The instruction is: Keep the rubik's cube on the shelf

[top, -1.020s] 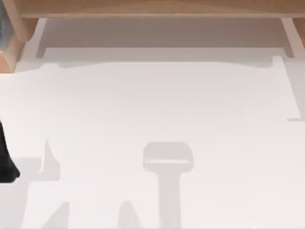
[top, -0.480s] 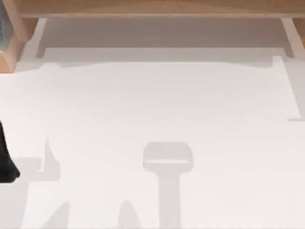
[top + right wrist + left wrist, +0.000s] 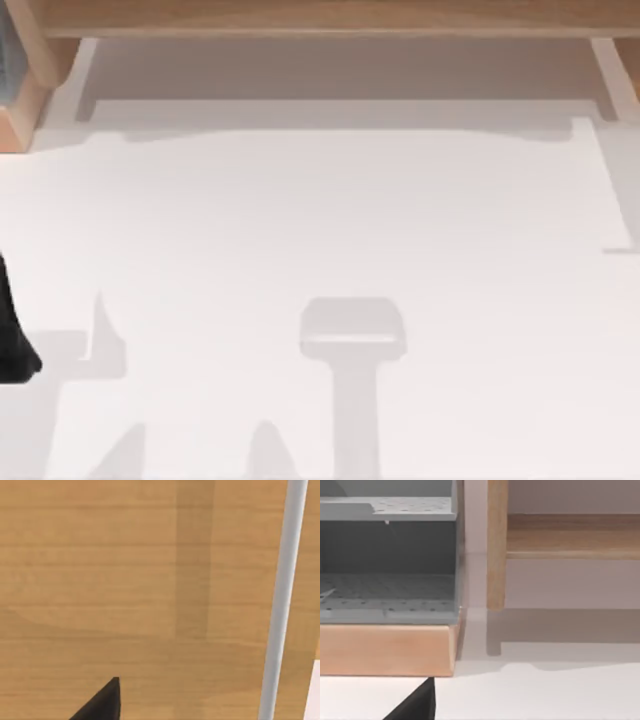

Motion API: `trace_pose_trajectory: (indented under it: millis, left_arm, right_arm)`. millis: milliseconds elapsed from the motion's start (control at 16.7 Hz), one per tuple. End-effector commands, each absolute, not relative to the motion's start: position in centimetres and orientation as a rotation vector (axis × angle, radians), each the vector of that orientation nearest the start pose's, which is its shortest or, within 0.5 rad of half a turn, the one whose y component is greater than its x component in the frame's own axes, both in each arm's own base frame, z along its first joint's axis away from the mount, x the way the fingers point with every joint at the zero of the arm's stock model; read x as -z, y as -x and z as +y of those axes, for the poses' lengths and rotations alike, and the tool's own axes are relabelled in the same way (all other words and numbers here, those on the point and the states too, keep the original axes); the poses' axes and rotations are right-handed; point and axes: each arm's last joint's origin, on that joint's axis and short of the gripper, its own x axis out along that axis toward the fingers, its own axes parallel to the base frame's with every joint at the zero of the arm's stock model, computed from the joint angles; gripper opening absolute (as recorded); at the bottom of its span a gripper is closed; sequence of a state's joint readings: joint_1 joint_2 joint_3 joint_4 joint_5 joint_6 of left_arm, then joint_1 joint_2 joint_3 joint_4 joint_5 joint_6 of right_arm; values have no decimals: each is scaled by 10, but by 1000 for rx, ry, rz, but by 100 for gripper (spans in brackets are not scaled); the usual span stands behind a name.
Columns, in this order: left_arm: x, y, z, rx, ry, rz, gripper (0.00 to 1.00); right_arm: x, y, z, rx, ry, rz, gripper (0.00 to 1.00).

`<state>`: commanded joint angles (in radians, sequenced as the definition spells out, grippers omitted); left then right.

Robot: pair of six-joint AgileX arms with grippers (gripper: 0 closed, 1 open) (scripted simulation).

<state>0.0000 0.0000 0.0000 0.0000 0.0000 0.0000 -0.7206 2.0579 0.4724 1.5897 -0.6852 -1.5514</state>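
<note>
no movement; shelf (image 3: 320,18) above table (image 3: 320,230)

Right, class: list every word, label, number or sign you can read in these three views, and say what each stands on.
None: no readable text in any view.
The shelf is plain wood.
The grey rack has only dot holes.
The table is bare white.

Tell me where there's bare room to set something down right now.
The white table lies bare from the shelf at the far edge down to the near edge. The wooden board under the right gripper is bare too. It is tighter at the far left, by the grey rack.
</note>
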Motion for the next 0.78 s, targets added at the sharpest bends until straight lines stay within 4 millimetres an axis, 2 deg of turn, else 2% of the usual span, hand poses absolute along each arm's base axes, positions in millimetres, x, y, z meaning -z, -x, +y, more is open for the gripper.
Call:
trace_pose_trajectory:
  millis: [240,540,660,780]
  left_arm:
    - [-160,-106,-1,0,0,0,100]
    - [-160,-106,-1,0,0,0,100]
    - [-160,-106,-1,0,0,0,100]
    - [-160,-106,-1,0,0,0,100]
  right_arm:
    - [-87,-221,-179,5,1565,14,100]
    - [-86,-223,-181,9,1556,25,100]
    - [-86,-224,-194,46,1522,76,100]
    - [-87,-227,-215,106,1454,159,100]
